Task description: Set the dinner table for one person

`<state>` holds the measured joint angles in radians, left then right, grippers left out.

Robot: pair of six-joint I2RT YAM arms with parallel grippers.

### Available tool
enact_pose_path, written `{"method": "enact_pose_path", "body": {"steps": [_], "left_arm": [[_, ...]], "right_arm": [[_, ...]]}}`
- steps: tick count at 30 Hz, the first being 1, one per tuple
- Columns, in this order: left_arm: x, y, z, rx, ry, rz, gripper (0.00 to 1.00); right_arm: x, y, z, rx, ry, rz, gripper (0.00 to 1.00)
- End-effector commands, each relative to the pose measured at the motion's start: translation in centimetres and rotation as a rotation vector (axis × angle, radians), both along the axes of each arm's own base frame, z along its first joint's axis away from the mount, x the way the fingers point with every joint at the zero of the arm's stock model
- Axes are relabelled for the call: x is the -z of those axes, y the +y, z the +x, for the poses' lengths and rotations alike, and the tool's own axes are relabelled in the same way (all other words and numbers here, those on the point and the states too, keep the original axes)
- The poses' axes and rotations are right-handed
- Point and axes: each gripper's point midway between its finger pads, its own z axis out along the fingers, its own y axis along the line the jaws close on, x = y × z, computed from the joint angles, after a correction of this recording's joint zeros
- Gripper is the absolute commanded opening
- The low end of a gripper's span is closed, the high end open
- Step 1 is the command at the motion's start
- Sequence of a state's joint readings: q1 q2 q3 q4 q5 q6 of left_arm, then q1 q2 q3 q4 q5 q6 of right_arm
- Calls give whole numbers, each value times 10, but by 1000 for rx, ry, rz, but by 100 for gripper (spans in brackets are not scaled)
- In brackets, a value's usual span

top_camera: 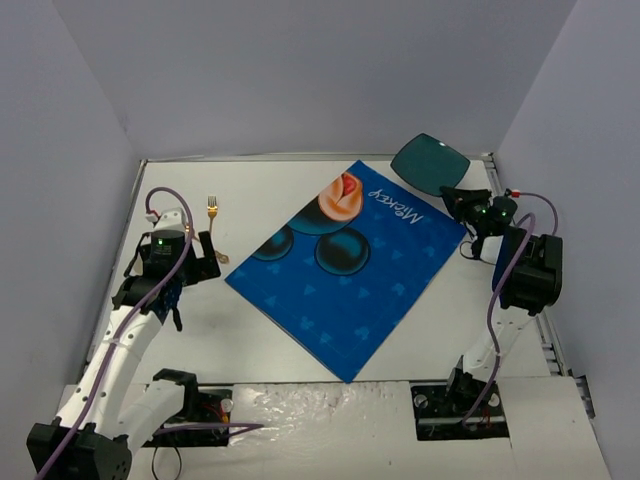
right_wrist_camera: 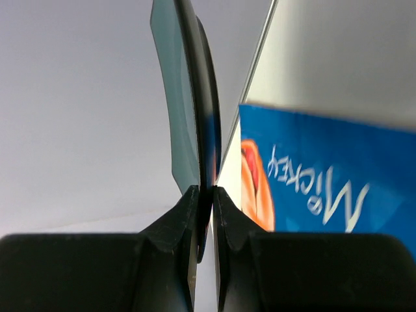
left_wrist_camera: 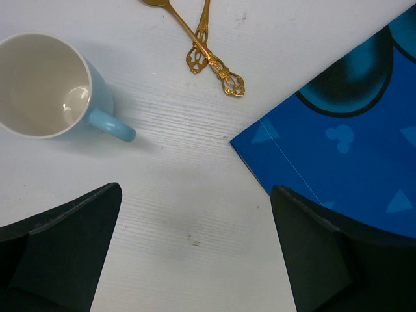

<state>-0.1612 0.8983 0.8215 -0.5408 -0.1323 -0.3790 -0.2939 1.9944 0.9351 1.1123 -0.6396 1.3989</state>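
Note:
The white dinner table (top_camera: 270, 340) carries a blue cartoon-print mat (top_camera: 350, 262) lying at a slant in the middle. My right gripper (top_camera: 458, 196) is shut on the rim of a dark teal plate (top_camera: 428, 163) and holds it tilted, off the table, above the mat's far right corner. In the right wrist view the plate (right_wrist_camera: 194, 97) stands edge-on between the fingers (right_wrist_camera: 175, 227). My left gripper (top_camera: 205, 262) is open and empty over bare table left of the mat. In the left wrist view its jaws (left_wrist_camera: 195, 260) stand wide apart.
A light blue mug (left_wrist_camera: 45, 84) stands upright and empty on the table ahead-left of the left gripper. Two gold utensils (left_wrist_camera: 214, 62) lie crossed beside it; a gold fork (top_camera: 212, 212) shows from above. The mat's corner (left_wrist_camera: 351, 143) lies by the left gripper's right finger. Grey walls enclose the table.

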Motion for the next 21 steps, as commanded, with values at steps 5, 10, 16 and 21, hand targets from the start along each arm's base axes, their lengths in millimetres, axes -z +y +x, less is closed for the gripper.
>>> {"method": "enact_pose_path", "body": {"steps": [5,10,16,21], "left_arm": [[-22,6,6,-47,-88,1,97],[-24,6,3,-56,-90,13,97],[-25,7,0,-66,-92,23,97],[-27,3,-1,-55,-98,20,97]], "right_arm": [[-132,99,-58,-128,-422,-144,0],[-127,128,-84,-131,-420,-89,0],[-105,173,-113,-133,-373,-89,0],[-93,187,-129,-132,-366,-54,0]]}}
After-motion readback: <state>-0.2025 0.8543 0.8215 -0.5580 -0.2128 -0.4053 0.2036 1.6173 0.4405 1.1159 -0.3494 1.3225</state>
